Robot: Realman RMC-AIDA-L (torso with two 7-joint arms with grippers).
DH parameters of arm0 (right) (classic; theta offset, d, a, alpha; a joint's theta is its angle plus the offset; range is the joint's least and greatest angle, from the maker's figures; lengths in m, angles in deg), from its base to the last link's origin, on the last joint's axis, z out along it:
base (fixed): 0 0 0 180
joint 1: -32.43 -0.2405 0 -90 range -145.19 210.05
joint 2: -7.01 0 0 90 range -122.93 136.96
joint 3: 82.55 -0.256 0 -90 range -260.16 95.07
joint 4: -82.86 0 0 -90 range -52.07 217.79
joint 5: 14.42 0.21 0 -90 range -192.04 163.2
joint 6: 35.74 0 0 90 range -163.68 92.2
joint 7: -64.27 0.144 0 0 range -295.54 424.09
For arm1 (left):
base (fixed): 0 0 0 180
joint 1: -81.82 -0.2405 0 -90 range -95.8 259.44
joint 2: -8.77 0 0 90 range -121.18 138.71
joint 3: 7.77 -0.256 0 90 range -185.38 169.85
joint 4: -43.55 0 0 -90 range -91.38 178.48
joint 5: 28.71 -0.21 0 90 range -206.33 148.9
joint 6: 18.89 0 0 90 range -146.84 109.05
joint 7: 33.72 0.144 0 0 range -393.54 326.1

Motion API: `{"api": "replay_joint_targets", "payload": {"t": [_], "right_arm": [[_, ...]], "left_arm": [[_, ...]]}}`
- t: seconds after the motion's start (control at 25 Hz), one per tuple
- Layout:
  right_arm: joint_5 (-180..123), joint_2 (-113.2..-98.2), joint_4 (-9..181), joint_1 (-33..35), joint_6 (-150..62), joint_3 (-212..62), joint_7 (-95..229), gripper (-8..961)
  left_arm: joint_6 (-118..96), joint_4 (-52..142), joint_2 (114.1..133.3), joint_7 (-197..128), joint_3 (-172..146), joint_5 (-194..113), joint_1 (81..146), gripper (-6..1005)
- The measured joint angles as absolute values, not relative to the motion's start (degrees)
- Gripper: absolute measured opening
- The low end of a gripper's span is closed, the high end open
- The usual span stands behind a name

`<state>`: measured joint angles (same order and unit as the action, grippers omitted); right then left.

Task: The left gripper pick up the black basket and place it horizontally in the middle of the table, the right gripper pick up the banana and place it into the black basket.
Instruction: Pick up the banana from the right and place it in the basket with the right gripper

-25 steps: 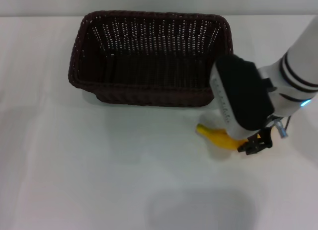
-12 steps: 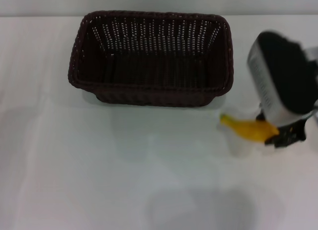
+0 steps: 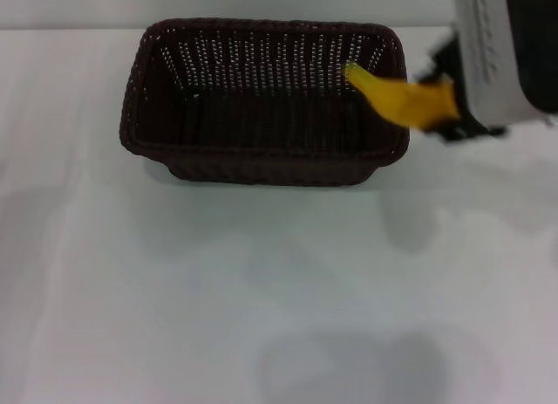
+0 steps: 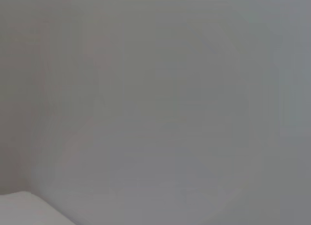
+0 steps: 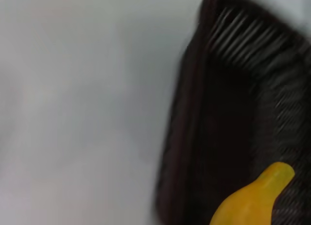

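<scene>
The black basket (image 3: 266,103) lies lengthwise across the far middle of the white table (image 3: 261,282), open side up. My right gripper (image 3: 453,107) is shut on the yellow banana (image 3: 397,97) and holds it in the air over the basket's right end, the banana's tip pointing into the basket. The right wrist view shows the banana's end (image 5: 255,198) above the basket's dark woven inside (image 5: 233,123). My left gripper is out of view; its wrist view shows only a blank grey surface.
The bulky white and black right arm (image 3: 506,46) fills the upper right corner. A soft shadow (image 3: 349,365) lies on the table near the front edge.
My right gripper has lifted the banana off the table at the basket's right front and carried it up and back, over the basket's right end. The basket has not moved.
</scene>
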<state>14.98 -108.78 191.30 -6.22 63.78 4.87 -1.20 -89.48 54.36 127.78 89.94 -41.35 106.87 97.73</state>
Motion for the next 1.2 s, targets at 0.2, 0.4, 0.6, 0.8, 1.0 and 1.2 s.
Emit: {"api": "replay_joint_targets", "payload": {"t": [0.2,0.4,0.6,0.8,1.0,1.2], "right_arm": [[23.87,-108.89,188.41,-8.54,50.35,6.01,1.05,538],[32.21,-108.93,175.22,-12.79,39.99,6.6,0.91,545],[35.59,-108.89,164.15,-14.88,30.84,8.62,-0.94,552],[37.74,-108.97,157.38,-16.77,26.9,11.29,-2.3,559],[40.38,-109.07,153.97,-17.49,23.1,14.28,-2.83,565],[41.79,-109.08,153.85,-15.58,17.68,14.93,-3.1,572]], "left_arm": [[-89.49,54.36,127.76,89.94,-41.25,106.92,97.72,790],[-89.49,54.36,127.83,89.94,-41.55,106.92,97.86,791],[-89.48,54.36,127.86,89.94,-41.6,106.73,98.1,791],[-89.47,54.36,127.84,89.94,-41.61,106.61,98.12,791],[-89.47,54.37,127.85,89.94,-41.6,106.57,98.18,790],[-89.47,54.36,127.96,89.94,-41.61,106.32,98.15,790]]}}
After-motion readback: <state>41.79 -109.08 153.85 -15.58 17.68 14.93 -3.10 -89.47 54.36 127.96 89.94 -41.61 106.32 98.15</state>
